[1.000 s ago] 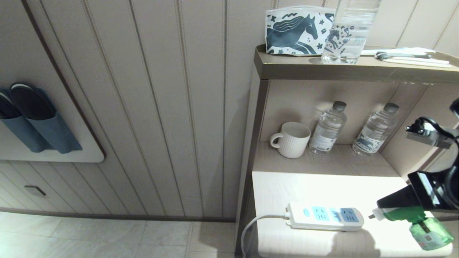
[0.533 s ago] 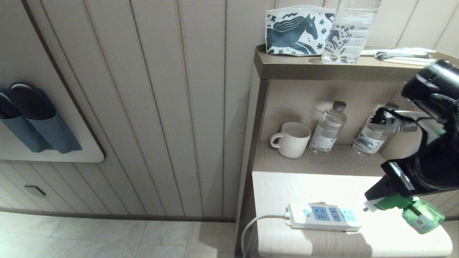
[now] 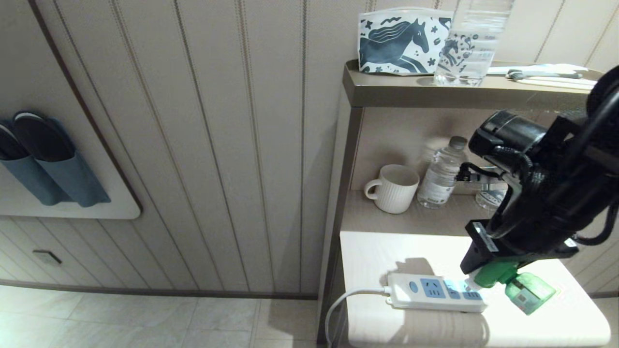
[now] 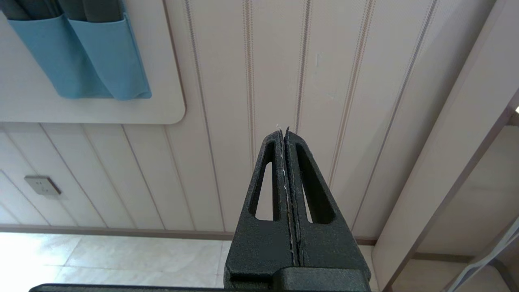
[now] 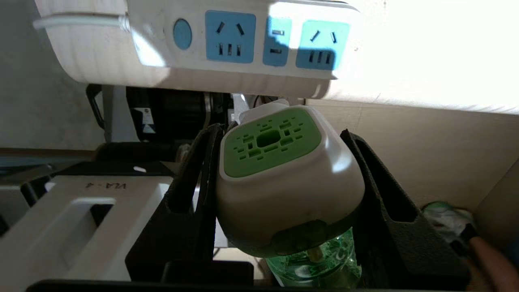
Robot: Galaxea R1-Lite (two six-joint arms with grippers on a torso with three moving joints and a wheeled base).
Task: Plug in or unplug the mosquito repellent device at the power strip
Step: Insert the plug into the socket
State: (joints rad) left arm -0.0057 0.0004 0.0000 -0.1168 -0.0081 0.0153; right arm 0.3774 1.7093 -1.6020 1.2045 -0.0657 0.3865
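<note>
The mosquito repellent device point(image 3: 513, 282) has come in from the right edge of the counter point(image 3: 367, 251) & now sits right at the far-right end of the power strip point(image 3: 437, 291), so the plug-in looks close but not done. It lies tilted, long way running left-right, prongs aimed at the strip & green bottle sticking out to the right. The right gripper point(image 5: 284, 194) squeezes it w/ both fingers, & the left gripper point(image 4: 286, 170) is pressed tight w/ nothing in it, off by the wall.
</note>
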